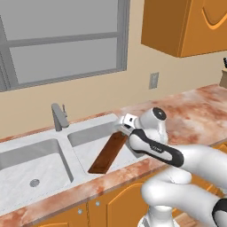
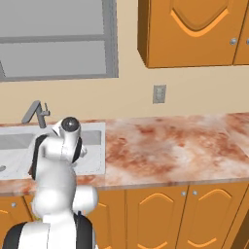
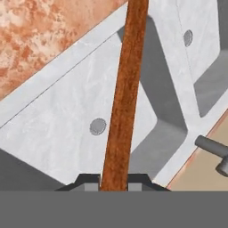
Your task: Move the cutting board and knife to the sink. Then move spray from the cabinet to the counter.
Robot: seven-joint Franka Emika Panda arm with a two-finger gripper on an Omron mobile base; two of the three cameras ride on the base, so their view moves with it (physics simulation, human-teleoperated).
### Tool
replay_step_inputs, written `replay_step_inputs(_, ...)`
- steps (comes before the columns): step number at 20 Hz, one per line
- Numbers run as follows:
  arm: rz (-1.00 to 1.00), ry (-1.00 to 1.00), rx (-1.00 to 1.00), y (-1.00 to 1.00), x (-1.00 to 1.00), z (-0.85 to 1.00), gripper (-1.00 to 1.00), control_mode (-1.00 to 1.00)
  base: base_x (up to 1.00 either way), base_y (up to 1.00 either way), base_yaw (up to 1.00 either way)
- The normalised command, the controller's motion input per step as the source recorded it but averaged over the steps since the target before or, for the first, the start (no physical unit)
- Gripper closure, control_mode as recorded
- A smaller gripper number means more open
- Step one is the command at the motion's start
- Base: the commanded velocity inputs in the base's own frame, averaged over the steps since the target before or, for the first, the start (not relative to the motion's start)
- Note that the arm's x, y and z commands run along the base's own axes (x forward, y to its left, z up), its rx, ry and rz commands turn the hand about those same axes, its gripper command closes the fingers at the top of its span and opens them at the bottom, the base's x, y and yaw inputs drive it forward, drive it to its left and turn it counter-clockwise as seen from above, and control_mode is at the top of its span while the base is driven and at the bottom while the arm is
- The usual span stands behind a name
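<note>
Over sink (image 1: 44, 159)'s right basin, tilted cutting board (image 1: 108, 153) clamped edgewise in gripper (image 3: 114, 183).

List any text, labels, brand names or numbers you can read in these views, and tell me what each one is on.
None: no readable text in any view.
The cutting board, held in the gripper over the sink, is plain wood with no marking.
The faucet, the counter, the wall cabinet and the wall outlet carry no lettering.
The robot arm shows no logo or number.
</note>
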Motion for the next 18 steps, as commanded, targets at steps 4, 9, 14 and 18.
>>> replay_step_inputs(4,0.03,-0.08,0.00,0.01,0.07,-0.98,1.00,-1.00,0.00,0.00,0.00)
replay_step_inputs(9,0.06,-0.17,0.02,0.09,0.14,-0.91,1.00,-1.00,0.00,0.00,0.00)
replay_step_inputs(14,0.10,-0.03,-0.09,0.05,0.03,-0.94,1.00,-1.00,0.00,0.00,0.00)
replay_step_inputs(18,0.10,0.01,-0.18,0.03,0.00,-0.52,1.00,-1.00,0.00,0.00,0.00)
